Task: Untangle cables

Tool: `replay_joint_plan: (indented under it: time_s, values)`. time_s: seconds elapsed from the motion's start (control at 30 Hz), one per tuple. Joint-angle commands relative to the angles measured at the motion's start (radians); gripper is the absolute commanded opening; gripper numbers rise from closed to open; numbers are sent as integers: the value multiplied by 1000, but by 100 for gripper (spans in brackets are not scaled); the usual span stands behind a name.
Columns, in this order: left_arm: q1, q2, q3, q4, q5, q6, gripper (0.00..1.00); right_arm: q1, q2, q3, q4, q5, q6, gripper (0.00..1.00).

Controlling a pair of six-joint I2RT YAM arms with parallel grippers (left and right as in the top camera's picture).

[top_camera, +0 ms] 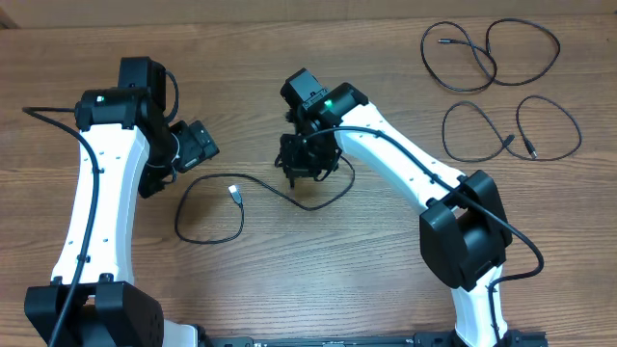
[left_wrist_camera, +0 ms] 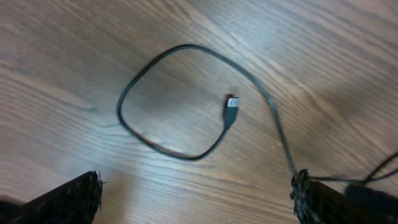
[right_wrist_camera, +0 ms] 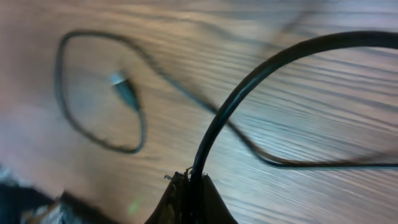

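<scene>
The place looks like a robotics lab bench, not a home or shop. Two white robot arms with black joints, the left arm (top_camera: 116,193) and the right arm (top_camera: 405,159), rise from bases at the near edge of a brown wood-grain table (top_camera: 318,289), beside a black mounting rail (top_camera: 328,340). Thick black wires (top_camera: 43,113) run along the arms, and a small green indicator lamp (top_camera: 328,93) glows on the right one. Thin black flexible cables with small plug ends (top_camera: 492,53) lie as separate loops at far right and in the middle. Only the tabletop is in view, so the room itself cannot be told.
</scene>
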Motion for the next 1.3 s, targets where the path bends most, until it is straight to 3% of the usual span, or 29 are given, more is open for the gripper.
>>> replay_joint_plan:
  time_s: [0.0,0.37,0.77,1.27]
  values:
    - [0,10,9,-11,-33,36,100,-44,-27,26,-25,132,111,4]
    - [0,15,8,-19,-31,55,100,-246,-98,26,-175,274,189,4]
    - [0,15,8,-7,-30,55,99,-440,-310,26,-283,413,112,4]
    - [0,15,8,-2,-30,54,99,-391,-336,18,-329,226,-15,4]
